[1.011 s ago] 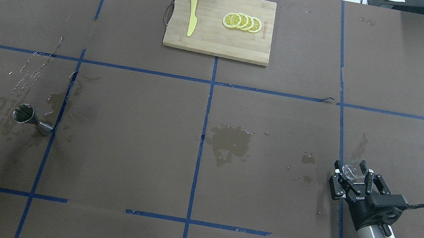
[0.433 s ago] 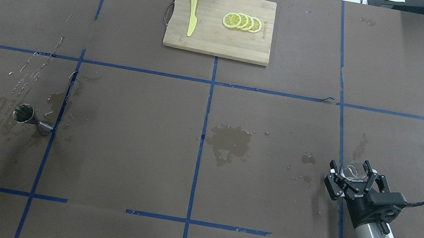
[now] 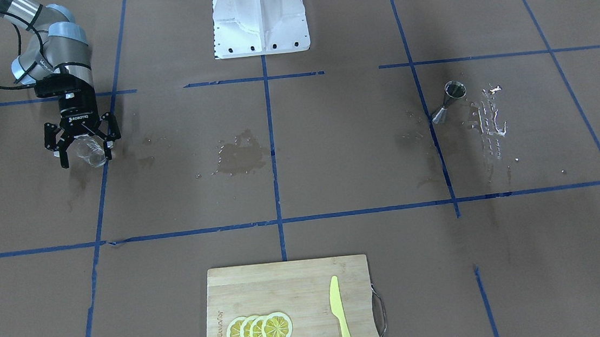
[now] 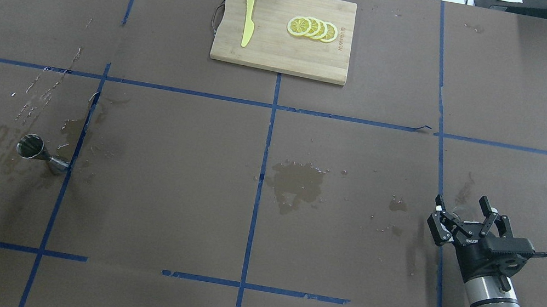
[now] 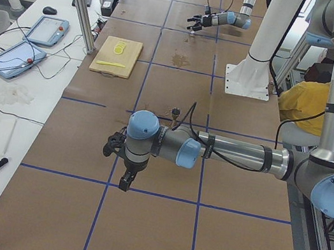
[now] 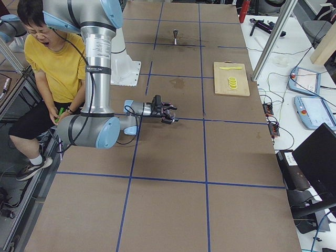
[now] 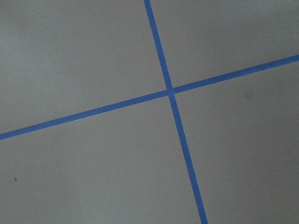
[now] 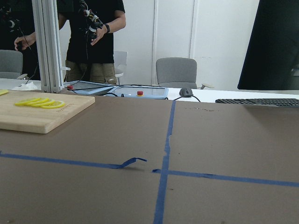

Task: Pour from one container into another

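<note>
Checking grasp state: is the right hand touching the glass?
Cannot tell. The front-facing view shows the right hand open around the glass, one finger right at its clear edge; neither gap nor contact is plain.

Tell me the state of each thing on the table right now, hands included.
Right hand: open, fingers either side of the glass.
Glass: on the table between those fingers; contents unclear.
Jigger: upright, untouched, beside wet streaks.
Lemon slices: fanned, overlapping, on the cutting board.
Knife: flat on the board.
Left hand: away from everything; open.
</note>
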Available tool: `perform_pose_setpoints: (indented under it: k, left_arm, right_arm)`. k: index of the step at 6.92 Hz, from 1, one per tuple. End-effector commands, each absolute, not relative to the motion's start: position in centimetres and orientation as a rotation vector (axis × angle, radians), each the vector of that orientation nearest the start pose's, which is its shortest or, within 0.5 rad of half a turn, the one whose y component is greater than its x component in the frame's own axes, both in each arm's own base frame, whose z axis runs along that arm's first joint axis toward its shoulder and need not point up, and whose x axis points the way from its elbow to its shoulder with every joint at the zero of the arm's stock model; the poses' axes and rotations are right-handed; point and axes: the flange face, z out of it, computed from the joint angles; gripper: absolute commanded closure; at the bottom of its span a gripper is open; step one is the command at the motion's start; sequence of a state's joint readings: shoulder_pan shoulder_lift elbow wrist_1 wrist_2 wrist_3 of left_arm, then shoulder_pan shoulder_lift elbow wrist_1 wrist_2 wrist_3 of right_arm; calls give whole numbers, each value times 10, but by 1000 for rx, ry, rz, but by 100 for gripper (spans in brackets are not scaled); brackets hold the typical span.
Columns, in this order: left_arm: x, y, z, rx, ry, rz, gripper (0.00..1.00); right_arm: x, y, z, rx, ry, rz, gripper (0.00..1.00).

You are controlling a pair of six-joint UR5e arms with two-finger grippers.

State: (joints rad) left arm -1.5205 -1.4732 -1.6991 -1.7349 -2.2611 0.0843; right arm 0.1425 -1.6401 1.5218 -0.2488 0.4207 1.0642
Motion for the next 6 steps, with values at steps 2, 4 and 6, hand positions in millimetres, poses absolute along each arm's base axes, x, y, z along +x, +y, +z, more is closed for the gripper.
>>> perform_pose_setpoints:
  k: [2, 4, 6]
  left_arm:
    - [-46, -467, 628, 203, 686, 198, 0]
    - [-46, -468, 628, 205, 686, 199, 0]
    - [-46, -468, 630, 203, 686, 198, 0]
  right_arm:
    - [-383, -302, 520, 1275, -697, 396, 0]
    - [-363, -333, 509, 1197, -767, 369, 0]
    - [-316, -396, 499, 1080, -763, 312, 0]
